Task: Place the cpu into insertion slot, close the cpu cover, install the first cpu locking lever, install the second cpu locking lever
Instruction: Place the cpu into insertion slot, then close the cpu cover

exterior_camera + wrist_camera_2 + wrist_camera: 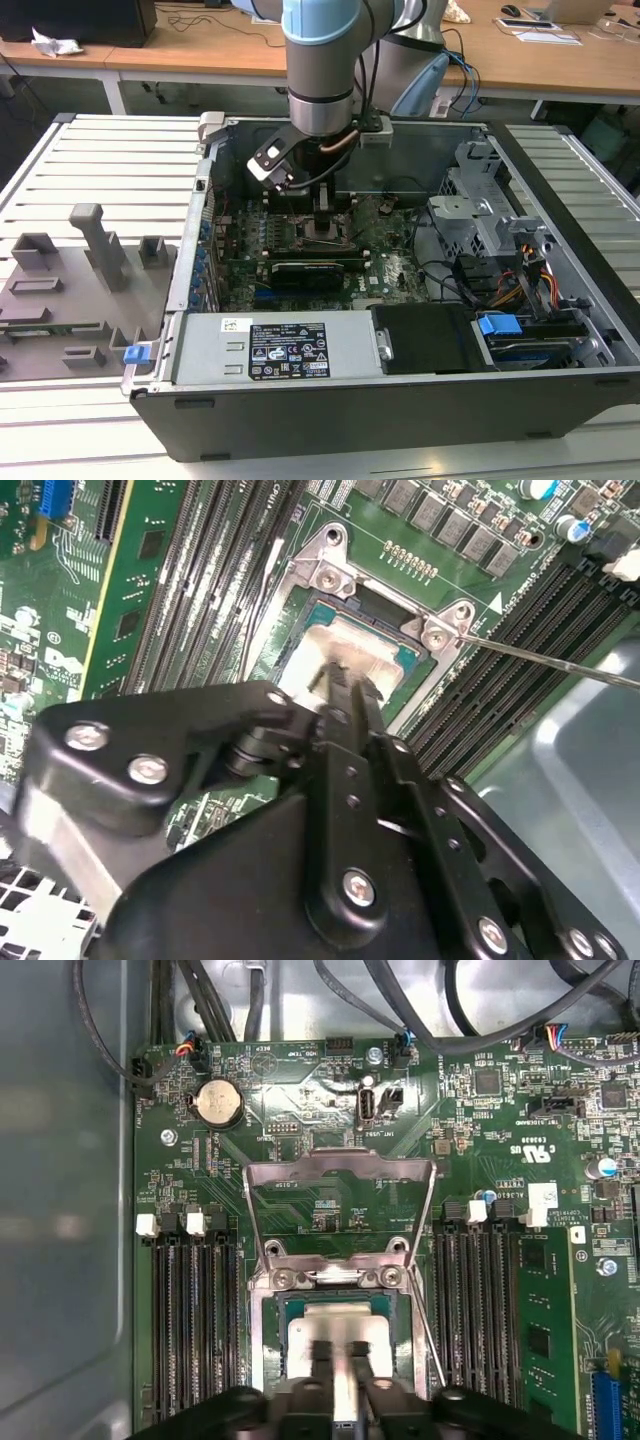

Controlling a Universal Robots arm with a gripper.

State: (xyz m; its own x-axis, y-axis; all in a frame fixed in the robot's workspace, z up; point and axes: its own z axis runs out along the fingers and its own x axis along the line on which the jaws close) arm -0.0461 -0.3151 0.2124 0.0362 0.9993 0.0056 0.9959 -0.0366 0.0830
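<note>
Silver-topped, the cpu (335, 1325) lies flat inside the insertion slot (263, 1332), and its green edge shows within the metal rim in both wrist views. My pincer (340, 1348) stands directly over the cpu's top face, at or just above the surface. Contact cannot be confirmed, and the pincer is nearly closed. The cpu cover (340, 1167) is raised on its hinge at the side of the slot away from my pincer, and green motherboard (300, 1100) is visible through its window. One thin locking lever (540, 662) stands free of the socket frame and angles outward. Clearances are as follows. Long black memory slots (190, 1320) flank the insertion slot closely on two opposite sides, and the raised cover bounds a third. Cables (300, 990) run along the board edge beyond the cover. In the exterior view my arm stands vertical inside the open computer case (330, 410), which rests on a slatted table (100, 160). A black expansion card (310, 268) lies just beside the socket on the near side. The case's grey walls stand well apart from the socket.
</note>
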